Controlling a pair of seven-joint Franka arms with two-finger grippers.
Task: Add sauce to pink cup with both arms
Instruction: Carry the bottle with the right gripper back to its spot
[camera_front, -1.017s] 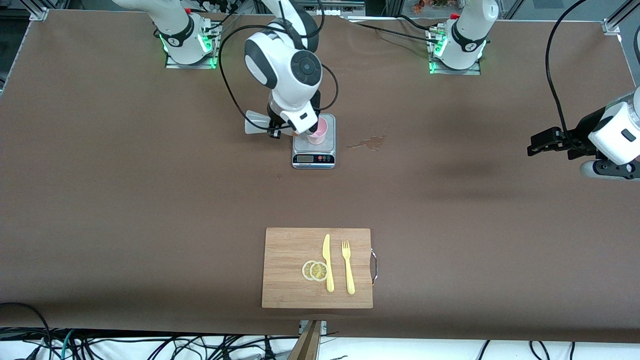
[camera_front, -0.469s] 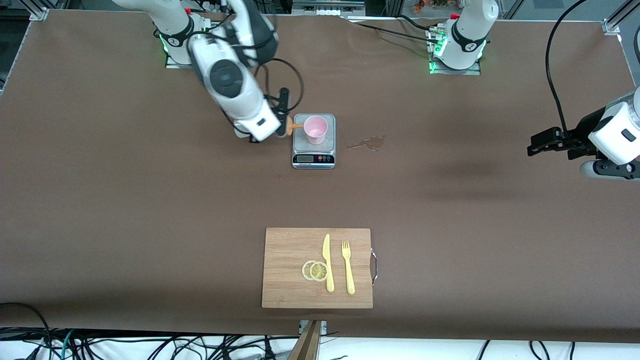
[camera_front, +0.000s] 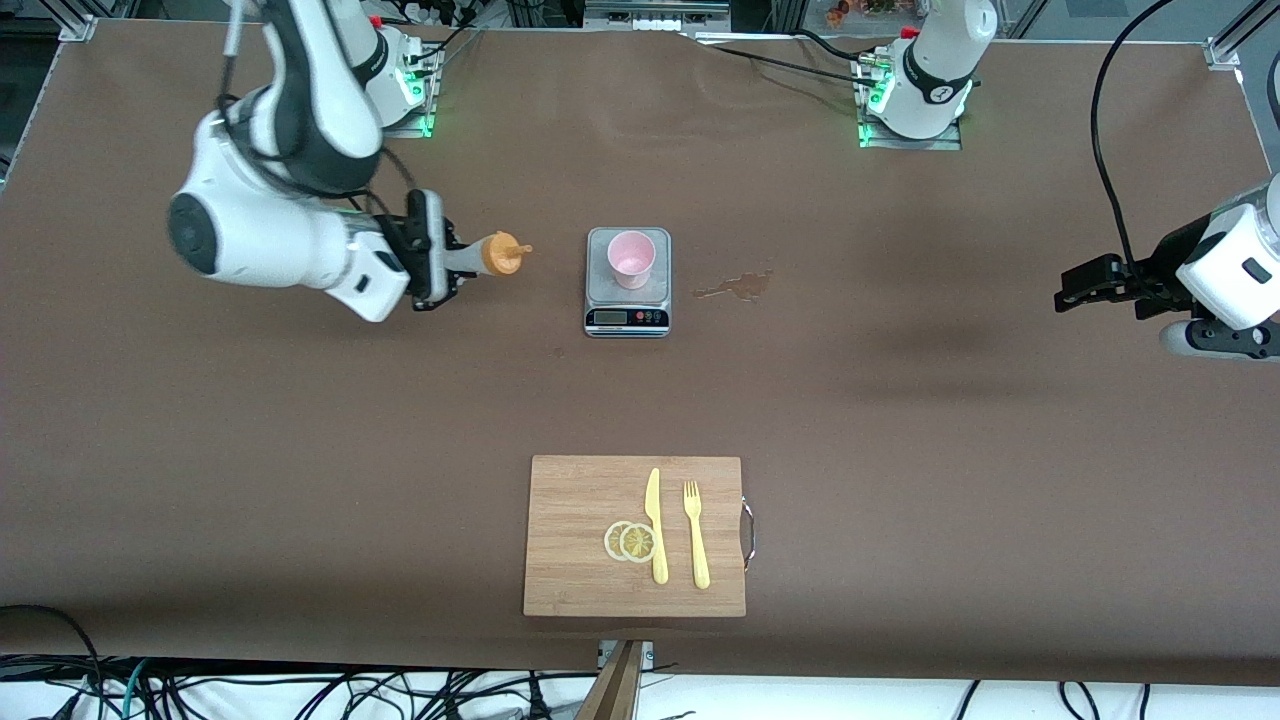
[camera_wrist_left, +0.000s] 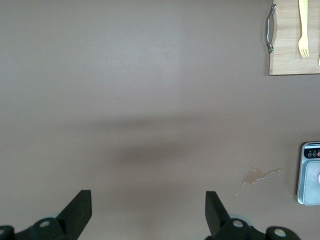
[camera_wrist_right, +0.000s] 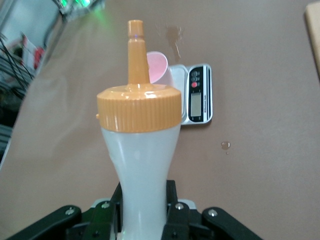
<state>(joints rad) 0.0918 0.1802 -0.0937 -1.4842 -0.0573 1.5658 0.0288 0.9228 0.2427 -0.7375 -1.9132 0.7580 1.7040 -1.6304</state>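
Note:
The pink cup (camera_front: 632, 259) stands upright on a small grey kitchen scale (camera_front: 627, 318) in the middle of the table. My right gripper (camera_front: 452, 263) is shut on the sauce (camera_front: 478, 257), a whitish squeeze bottle held about level over the table, off the scale toward the right arm's end. Its orange nozzle cap (camera_front: 502, 254) points at the cup. In the right wrist view the fingers (camera_wrist_right: 176, 212) clamp the sauce bottle's (camera_wrist_right: 142, 160) narrow waist, with the pink cup (camera_wrist_right: 158, 67) past the nozzle. My left gripper (camera_front: 1085, 283) waits open over the left arm's end of the table, its fingers (camera_wrist_left: 80, 206) wide apart and holding nothing.
A wooden cutting board (camera_front: 580, 560) with a yellow knife (camera_front: 655, 525), a fork (camera_front: 695, 535) and lemon slices (camera_front: 630, 541) lies nearer to the front camera. A spill (camera_front: 738, 287) marks the table beside the scale toward the left arm's end.
My right arm has swung away from over the cup toward its own end of the table, carrying the bottle with it. The cup stays on the scale. The left arm has not moved.

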